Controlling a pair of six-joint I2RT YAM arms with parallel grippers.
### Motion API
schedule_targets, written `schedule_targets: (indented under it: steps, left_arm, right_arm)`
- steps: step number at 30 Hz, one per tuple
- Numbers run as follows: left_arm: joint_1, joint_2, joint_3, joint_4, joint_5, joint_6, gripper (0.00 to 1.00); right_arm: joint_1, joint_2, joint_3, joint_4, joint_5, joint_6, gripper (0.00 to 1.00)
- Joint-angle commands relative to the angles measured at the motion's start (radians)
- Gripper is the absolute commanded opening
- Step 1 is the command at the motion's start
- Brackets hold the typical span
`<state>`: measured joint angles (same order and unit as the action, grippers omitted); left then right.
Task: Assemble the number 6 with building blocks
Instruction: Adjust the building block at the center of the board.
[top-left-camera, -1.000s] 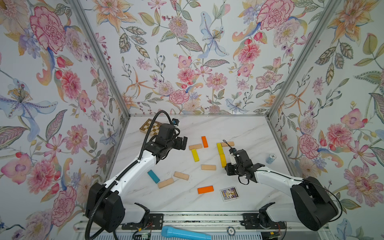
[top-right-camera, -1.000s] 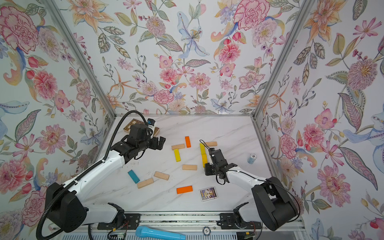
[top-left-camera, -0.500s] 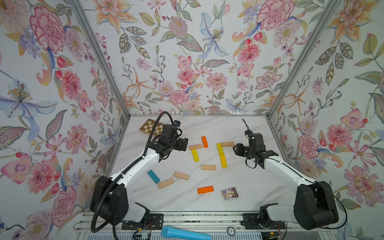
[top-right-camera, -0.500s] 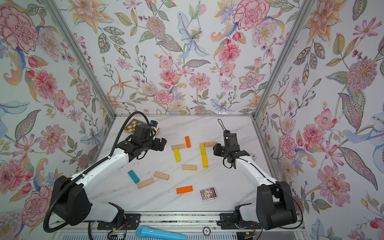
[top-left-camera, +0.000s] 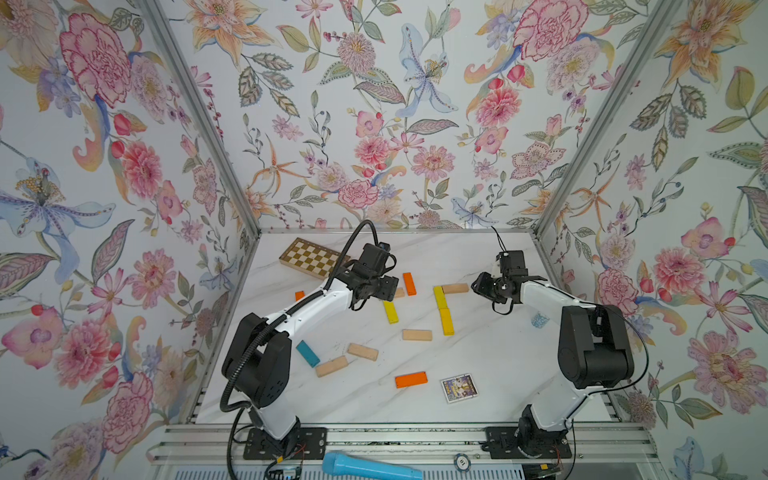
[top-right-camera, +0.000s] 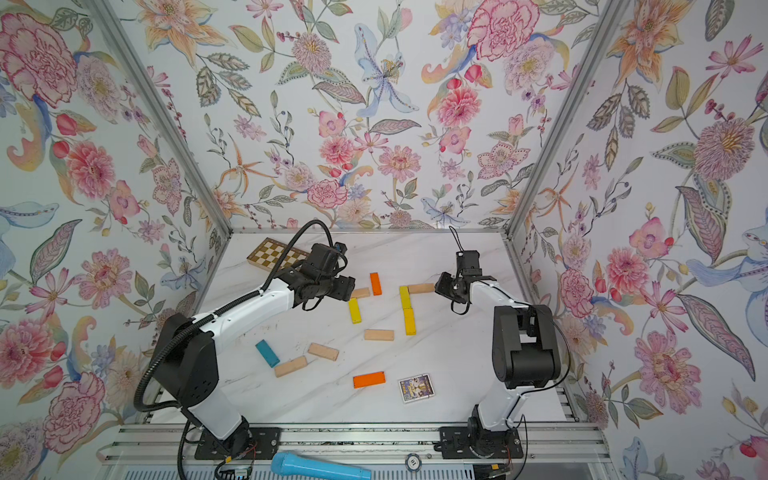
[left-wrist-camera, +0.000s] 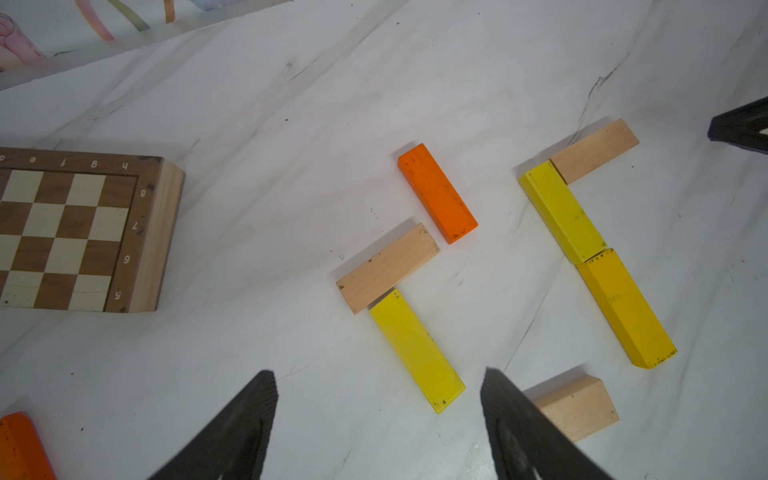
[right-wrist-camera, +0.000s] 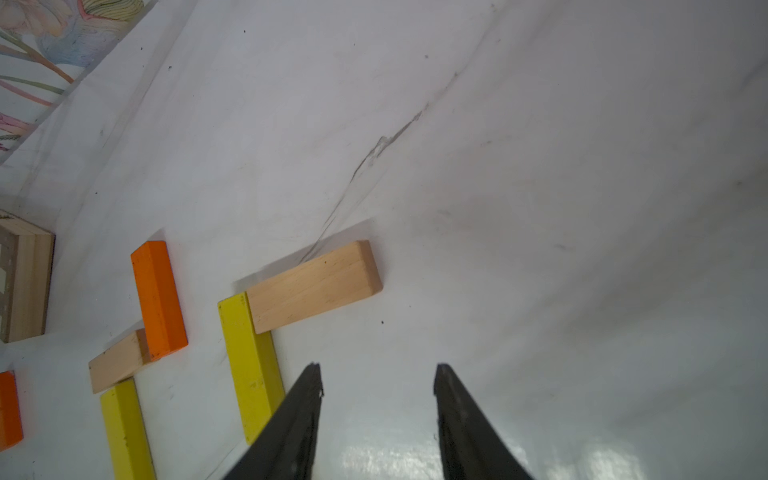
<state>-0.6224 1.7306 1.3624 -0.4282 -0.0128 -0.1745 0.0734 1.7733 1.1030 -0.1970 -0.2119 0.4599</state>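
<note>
In both top views our building blocks (top-left-camera: 417, 335) lie scattered across the table (top-left-camera: 498, 374), the number 6 (top-left-camera: 439, 297) barely begun; left wrist, our left gripper (left-wrist-camera: 377, 372) gapes empty near a yellow plank (left-wrist-camera: 415, 349); right wrist, our right gripper (right-wrist-camera: 378, 365) parted, empty, by a beige plank (right-wrist-camera: 313, 286), which we judge to be light, stiff wood, best pinched across its width.

Beige block (top-right-camera: 361, 292) half hidden behind left hand (top-right-camera: 348, 289), chequered board (left-wrist-camera: 83, 232) cut off by edge
</note>
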Motion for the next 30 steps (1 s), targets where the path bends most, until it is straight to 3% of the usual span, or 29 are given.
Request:
schedule_targets:
  steps: [1, 12, 30]
  left_arm:
    - [-0.031, 0.047, 0.061, -0.065, -0.050, -0.033, 0.80]
    - [-0.072, 0.086, 0.124, -0.117, -0.085, -0.057, 0.81]
    - [-0.074, 0.093, 0.120, -0.107, -0.086, -0.039, 0.82]
  right_arm:
    - [-0.018, 0.064, 0.066, 0.004, -0.058, 0.037, 0.47]
    - [-0.040, 0.208, 0.143, 0.067, -0.160, 0.095, 0.47]
    - [-0.015, 0.251, 0.153, 0.089, -0.164, 0.154, 0.43]
